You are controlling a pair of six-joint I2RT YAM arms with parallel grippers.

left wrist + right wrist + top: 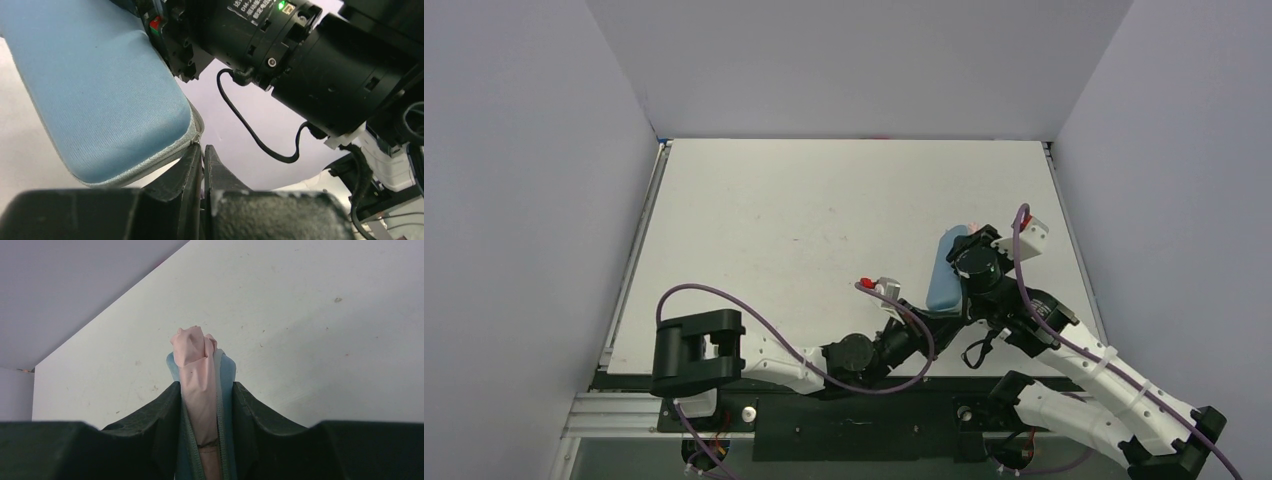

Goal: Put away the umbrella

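While the left arm reaches across the near edge of the white counter (804, 220), the left gripper (203, 150) meets the near end of the blue case (944, 275). Its fingers are pressed together, their tips touching the case's grey rim. Whether anything is pinched between them cannot be told.

The case is held up well toward the counter's right edge, about midway between the near and far edges. Its long axis runs from near to far, leaning slightly right at the far end.

The umbrella (192, 352) lies lengthwise inside the case, sharing that axis. It is a narrow roll of pale salmon-pink fabric, creased and bunched into a blunt knob at the tip. That tip points toward the far edge and pokes just past the case's far end. The blue walls flank the roll on both sides.

The right gripper (205, 385) grips the case from the right side, holding it up off the counter. Its two dark fingers press the case's sides, with the pink roll squeezed between the walls.
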